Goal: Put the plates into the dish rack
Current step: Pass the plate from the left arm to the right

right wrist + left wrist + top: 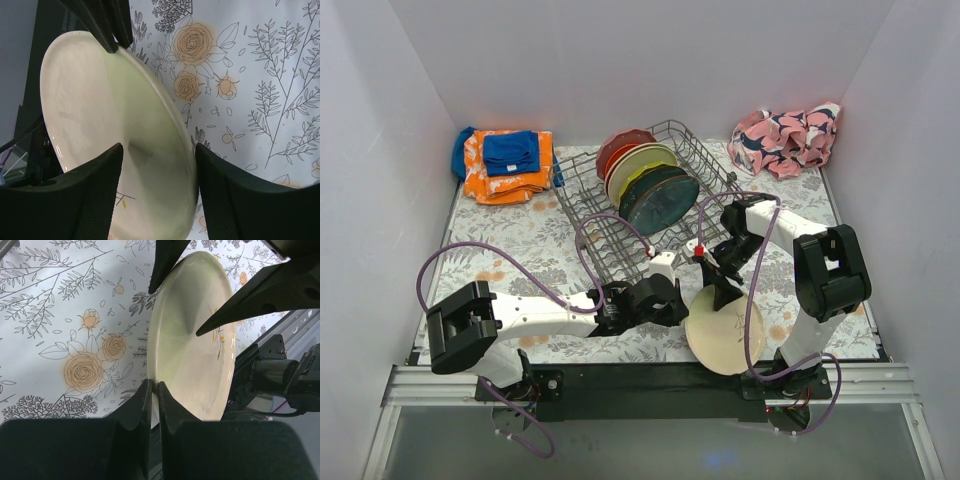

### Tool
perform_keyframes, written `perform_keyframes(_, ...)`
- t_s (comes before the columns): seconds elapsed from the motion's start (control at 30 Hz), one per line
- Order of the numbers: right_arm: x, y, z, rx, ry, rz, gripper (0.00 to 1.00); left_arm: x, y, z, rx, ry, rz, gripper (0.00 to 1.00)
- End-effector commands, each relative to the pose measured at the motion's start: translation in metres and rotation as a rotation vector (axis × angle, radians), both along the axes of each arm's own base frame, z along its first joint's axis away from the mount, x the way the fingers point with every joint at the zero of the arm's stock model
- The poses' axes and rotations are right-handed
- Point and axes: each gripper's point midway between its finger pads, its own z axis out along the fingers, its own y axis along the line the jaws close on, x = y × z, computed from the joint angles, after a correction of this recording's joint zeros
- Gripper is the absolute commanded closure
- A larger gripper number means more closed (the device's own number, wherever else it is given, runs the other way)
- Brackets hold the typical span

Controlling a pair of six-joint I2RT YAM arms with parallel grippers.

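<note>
Here, two claws meet on one plate

The left claw (155, 387) is clenched on the rim of the cream plate with twig mark (195, 355), which is held tilted in the air. The right claw (157, 150) straddles the rim near the left one, jaws spread. The plate is at 5 o'clock from the dish rack (610, 250) on the desk (520, 240); other plates (650, 185) stand inside the rack.
</note>
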Motion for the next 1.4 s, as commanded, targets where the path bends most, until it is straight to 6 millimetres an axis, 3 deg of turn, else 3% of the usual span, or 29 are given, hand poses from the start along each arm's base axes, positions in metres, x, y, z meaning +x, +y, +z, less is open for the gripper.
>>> perform_keyframes(0.0, -0.009, 0.004, 0.001, 0.034, 0.051, 0.008, 0.37, -0.005, -0.018, 0.041, -0.119, -0.054, -0.065, 1.0)
perform_keyframes(0.33, -0.017, 0.0, -0.003, 0.018, 0.07, 0.01, 0.61, -0.002, -0.018, 0.037, -0.088, -0.083, -0.073, 1.0)
perform_keyframes(0.57, -0.02, 0.0, 0.001, 0.02, 0.063, 0.003, 0.71, -0.001, -0.02, 0.031, -0.068, -0.086, -0.079, 1.0)
perform_keyframes(0.8, -0.02, 0.001, 0.002, 0.024, 0.079, -0.013, 0.89, -0.001, -0.014, 0.023, -0.066, -0.057, -0.045, 1.0)
perform_keyframes(0.87, -0.02, 0.002, 0.003, 0.033, 0.082, -0.019, 0.99, -0.002, -0.009, 0.023, -0.077, -0.045, -0.032, 0.87)
perform_keyframes(0.93, -0.021, 0.002, 0.003, 0.036, 0.082, -0.019, 0.99, -0.005, -0.001, 0.015, -0.078, -0.015, -0.018, 0.7)
perform_keyframes(1.03, -0.022, 0.003, 0.003, 0.045, 0.083, -0.017, 0.99, -0.009, 0.005, 0.018, -0.122, 0.018, -0.017, 0.55)
perform_keyframes(1.17, -0.025, 0.003, 0.004, 0.056, 0.09, -0.02, 0.99, -0.015, 0.018, 0.008, -0.157, 0.081, -0.022, 0.46)
perform_keyframes(1.37, -0.027, 0.005, 0.009, 0.086, 0.073, -0.02, 0.99, -0.024, 0.027, -0.002, -0.2, 0.156, -0.078, 0.41)
